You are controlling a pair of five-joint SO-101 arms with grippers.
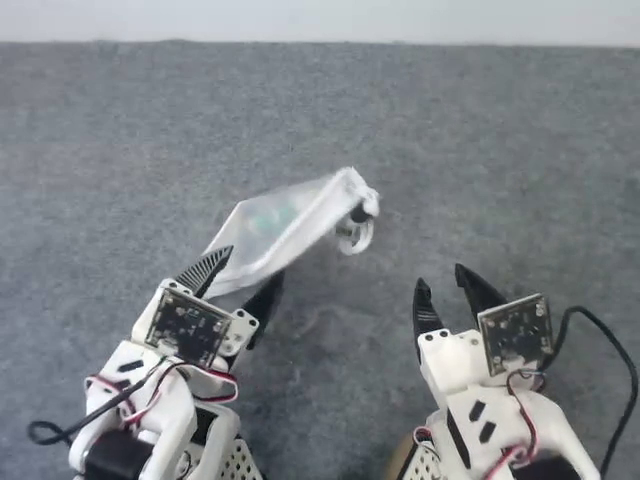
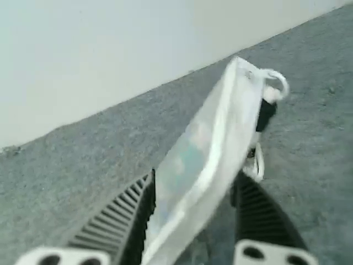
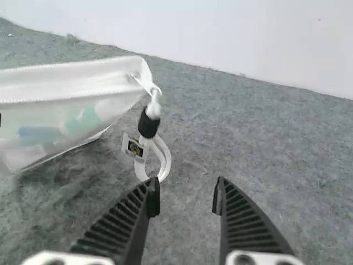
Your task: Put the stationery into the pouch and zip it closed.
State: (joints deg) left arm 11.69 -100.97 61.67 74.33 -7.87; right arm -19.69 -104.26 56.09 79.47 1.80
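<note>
Jaws, left gripper: half open and opening around near end of clear pouch, letting it go. Right gripper: partly open, nothing in it. Pouch long side pointing away from left jaws; zip pull + ring at far end, just in front of right jaws, so nearer right arm.

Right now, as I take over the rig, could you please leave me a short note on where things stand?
Left gripper: half open and opening at the near end of the pouch, letting it go above the table.
Right gripper: open, empty, just short of the pull ring.
Stationery: inside the pouch, visible through its clear side.
Done: loading; the zip looks closed to the ring end, but I cannot be sure.
Left: confirm the zip, finish letting the pouch go.
</note>
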